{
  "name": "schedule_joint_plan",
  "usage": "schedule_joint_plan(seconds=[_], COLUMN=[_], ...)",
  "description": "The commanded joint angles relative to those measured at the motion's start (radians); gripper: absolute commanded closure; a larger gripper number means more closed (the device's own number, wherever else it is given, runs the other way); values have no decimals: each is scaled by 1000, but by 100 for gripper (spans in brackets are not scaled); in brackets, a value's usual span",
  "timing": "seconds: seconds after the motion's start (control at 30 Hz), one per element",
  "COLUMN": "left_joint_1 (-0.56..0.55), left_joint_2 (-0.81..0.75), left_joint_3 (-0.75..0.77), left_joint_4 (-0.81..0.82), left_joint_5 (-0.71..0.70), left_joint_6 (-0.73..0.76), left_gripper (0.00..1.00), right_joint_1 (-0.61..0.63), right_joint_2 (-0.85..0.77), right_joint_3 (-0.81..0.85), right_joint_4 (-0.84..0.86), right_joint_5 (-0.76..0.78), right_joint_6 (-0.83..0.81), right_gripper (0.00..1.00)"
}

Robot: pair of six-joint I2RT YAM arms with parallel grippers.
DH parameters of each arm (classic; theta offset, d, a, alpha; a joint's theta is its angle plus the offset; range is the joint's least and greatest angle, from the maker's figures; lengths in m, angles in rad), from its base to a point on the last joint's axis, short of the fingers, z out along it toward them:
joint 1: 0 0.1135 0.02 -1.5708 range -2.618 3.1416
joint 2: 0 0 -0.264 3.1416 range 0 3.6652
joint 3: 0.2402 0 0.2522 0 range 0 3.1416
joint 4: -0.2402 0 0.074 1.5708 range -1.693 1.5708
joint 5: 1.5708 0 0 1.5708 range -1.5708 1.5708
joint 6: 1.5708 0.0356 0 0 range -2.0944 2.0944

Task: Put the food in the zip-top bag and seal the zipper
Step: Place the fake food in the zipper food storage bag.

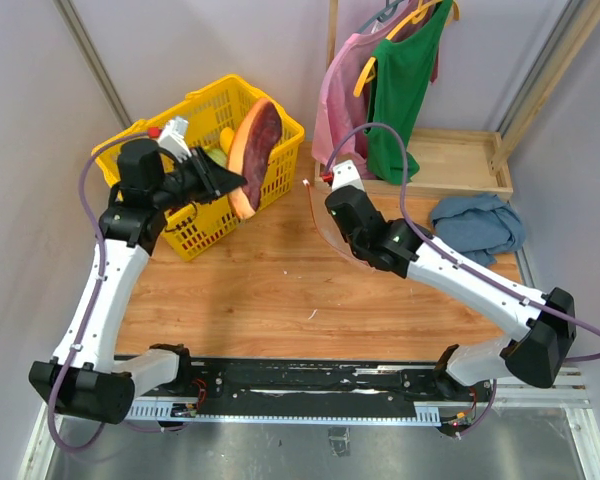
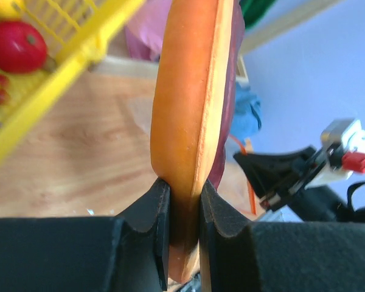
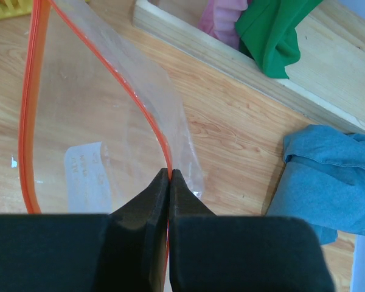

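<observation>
The left tool (image 2: pixel 184 191) is clenching the long orange-brown toy food piece (image 2: pixel 185 91) at frame centre; the right tool (image 3: pixel 169 177) is pinching the red-orange zipper strip (image 3: pixel 29 121) of the clear crinkly zip-top bag (image 3: pixel 91 109), its mouth gaping at upper left; loading is under way, and the next move likely means lowering the piece inside.

A lab cell: grey panel walls (image 1: pixel 20 120), aluminium framing (image 1: pixel 90 55).

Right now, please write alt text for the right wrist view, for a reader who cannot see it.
The right claw is shut on the red-orange zipper strip of a clear plastic bag, holding its mouth open over a wooden table. A blue cloth lies to the right; green and pink clothes show at the top.
</observation>
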Motion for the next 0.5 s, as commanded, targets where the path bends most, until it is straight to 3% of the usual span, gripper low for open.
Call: schedule_joint_plan(seconds=[0.0, 0.47], left_joint_1=[-90, -269], left_joint_2=[-45, -109], left_joint_3=[-70, -168], left_joint_4=[-35, -114], left_joint_5=[12, 94], left_joint_6=[-43, -129], left_gripper=[100, 100], right_joint_1=[0, 0], right_joint_2=[-41, -41], right_joint_3=[-8, -44], right_joint_4=[54, 134], right_joint_5=[45, 53], right_joint_6=[35, 32], right_gripper=[99, 99])
